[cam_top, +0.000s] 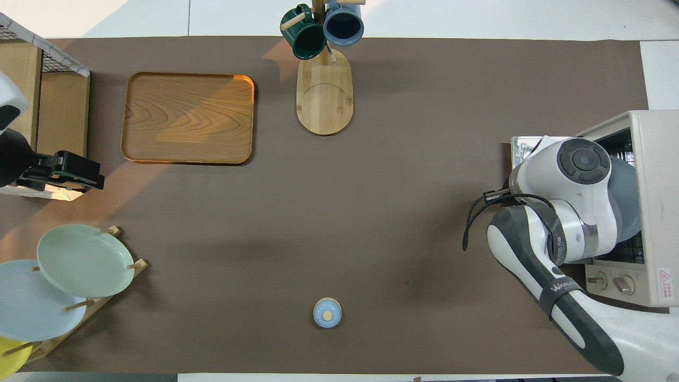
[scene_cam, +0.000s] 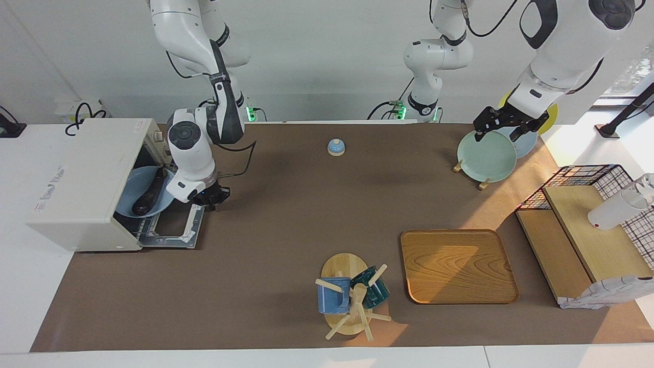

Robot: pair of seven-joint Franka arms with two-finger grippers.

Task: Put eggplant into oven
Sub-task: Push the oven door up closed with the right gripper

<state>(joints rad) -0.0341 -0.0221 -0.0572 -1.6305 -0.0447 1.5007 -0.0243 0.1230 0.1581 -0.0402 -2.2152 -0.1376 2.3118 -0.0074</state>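
The off-white oven (scene_cam: pixel 76 179) stands at the right arm's end of the table, its door (scene_cam: pixel 171 232) lying open and flat. A blue plate (scene_cam: pixel 133 189) sits inside it with the dark eggplant (scene_cam: pixel 149 197) lying on it. My right gripper (scene_cam: pixel 212 197) hangs low over the door's edge, just outside the oven mouth and apart from the plate. In the overhead view the right arm covers the eggplant; the oven (cam_top: pixel 655 159) and the plate's rim (cam_top: pixel 626 196) show. My left gripper (scene_cam: pixel 498 134) waits open and empty beside the plate rack, and also shows in the overhead view (cam_top: pixel 79 178).
A small blue bell (scene_cam: pixel 336 147) sits mid-table near the robots. A rack holds a green plate (scene_cam: pixel 485 156) and others. A wooden tray (scene_cam: pixel 457 266), a mug tree (scene_cam: pixel 352 294) and a wire-and-wood shelf (scene_cam: pixel 587 204) stand farther out.
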